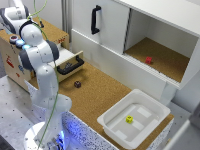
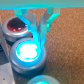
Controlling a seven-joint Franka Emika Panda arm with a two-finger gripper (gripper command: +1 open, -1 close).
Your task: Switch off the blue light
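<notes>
Fingers [image 2: 38, 26] nearly pressed together, tips just above the blue light [image 2: 27, 51], dome facing them

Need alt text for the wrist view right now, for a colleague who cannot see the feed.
The gripper's two translucent fingers hang just above a small round glowing light-blue button dome set in a grey ring. Beside it sits a similar dark-red round button, unlit, both on a brown cork-like surface. Part of another lit bluish button shows at the picture's edge.

1 glowing blue light [image 2: 28, 51], 1 dark-red button [image 2: 15, 26], perhaps 1 more button [image 2: 44, 80], 1 pincer [image 2: 37, 25].
</notes>
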